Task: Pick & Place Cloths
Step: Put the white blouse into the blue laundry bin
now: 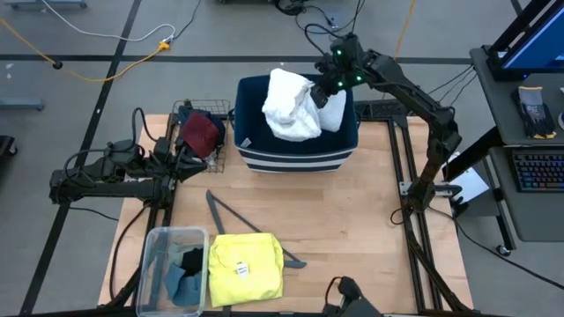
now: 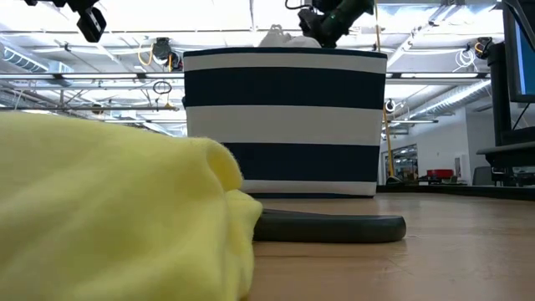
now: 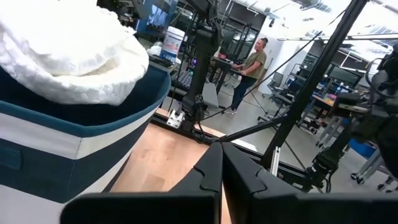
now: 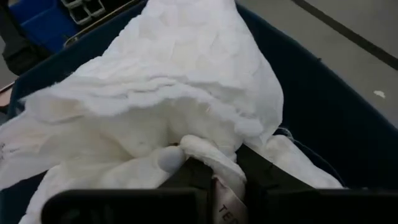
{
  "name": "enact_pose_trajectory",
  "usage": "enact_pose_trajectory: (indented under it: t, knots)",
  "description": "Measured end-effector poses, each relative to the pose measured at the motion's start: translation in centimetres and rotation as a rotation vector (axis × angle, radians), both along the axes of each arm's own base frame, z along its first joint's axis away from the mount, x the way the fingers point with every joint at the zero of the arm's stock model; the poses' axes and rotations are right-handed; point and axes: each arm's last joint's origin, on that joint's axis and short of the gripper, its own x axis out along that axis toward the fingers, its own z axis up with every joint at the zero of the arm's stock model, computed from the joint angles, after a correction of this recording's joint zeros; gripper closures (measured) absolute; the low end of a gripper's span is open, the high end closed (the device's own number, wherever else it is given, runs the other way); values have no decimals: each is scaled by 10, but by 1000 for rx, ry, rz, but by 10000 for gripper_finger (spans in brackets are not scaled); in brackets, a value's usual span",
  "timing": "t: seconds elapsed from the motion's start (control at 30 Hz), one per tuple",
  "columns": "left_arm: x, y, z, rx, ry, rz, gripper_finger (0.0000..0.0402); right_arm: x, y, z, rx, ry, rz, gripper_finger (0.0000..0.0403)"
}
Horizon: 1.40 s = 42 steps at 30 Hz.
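Note:
A white cloth (image 1: 291, 106) is piled in the navy-and-white striped basket (image 1: 295, 158) at the table's far side, bulging above its rim. My right gripper (image 1: 324, 88) hangs over the basket's right half and is shut on that cloth (image 4: 180, 106). My left gripper (image 3: 221, 171) is shut and empty, level above the table's left side beside a wire basket holding the maroon piece (image 1: 201, 132). The yellow T-shirt (image 1: 245, 269) lies folded flat near the near edge. Black and grey-blue pieces (image 1: 187, 269) sit in a clear bin. My right gripper pinches a bunched fold of the white cloth (image 4: 208, 155) between its two fingers, coming from above and slanting down into the basket. Several layers seem gathered there. The rest of the cloth spreads out beyond the fingers and rests inside the basket.
A thin grey hanger (image 1: 236, 216) lies on the wood between the striped basket and the yellow T-shirt. The clear bin (image 1: 159, 242) stands at the near left corner. Bare tabletop (image 1: 361, 229) stretches across the right half. A person (image 3: 252, 71) stands far off in the room.

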Motion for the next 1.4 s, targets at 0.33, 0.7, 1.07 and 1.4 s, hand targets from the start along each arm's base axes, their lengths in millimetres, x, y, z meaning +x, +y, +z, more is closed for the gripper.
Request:
enact_pose_trajectory:
  t: [0.33,0.7,1.07,1.4]
  knots:
    - [0,0,0,8,0,0,392,-1,3,7,110,-133,166,378]
    - [0,0,0,9,0,0,384,-30,-41,38,487,-548,248,378]
    - [0,0,3,14,-28,0,388,-43,-53,20,917,-503,188,378]
    - [-1,-1,16,28,-164,-17,396,-48,-55,-37,1214,-348,35,378]
